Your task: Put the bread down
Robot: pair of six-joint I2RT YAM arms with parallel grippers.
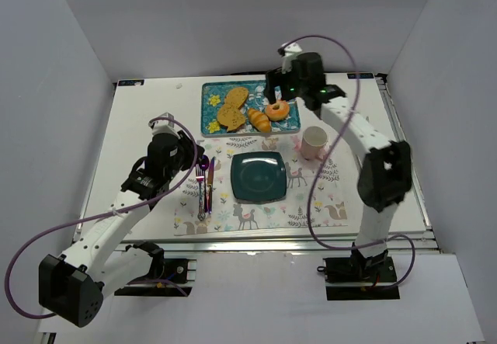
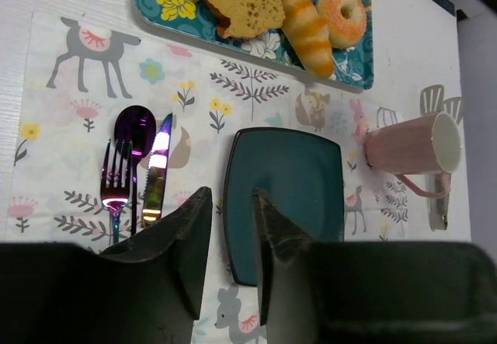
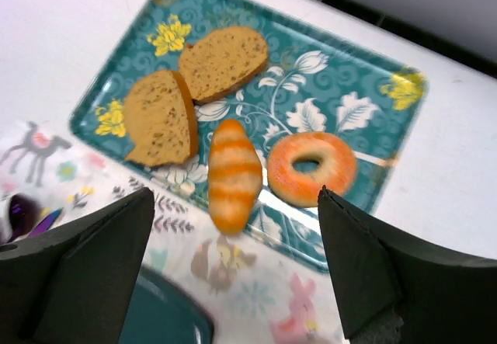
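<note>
Nothing placed yet: your bread (image 3: 225, 63) lies on the far-edge tray (image 3: 365, 88), your right gripper (image 3: 234, 204) wide open above it.

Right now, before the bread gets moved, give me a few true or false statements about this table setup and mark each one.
1. The oval bread slice lies on the tray. True.
2. The dark plate holds a donut. False: it is bare; the donut is on the tray.
3. The right gripper is open above the tray. True.
4. The mug sits left of the plate. False: it sits to its right.
5. The left gripper grips the fork. False: it holds nothing.
</note>
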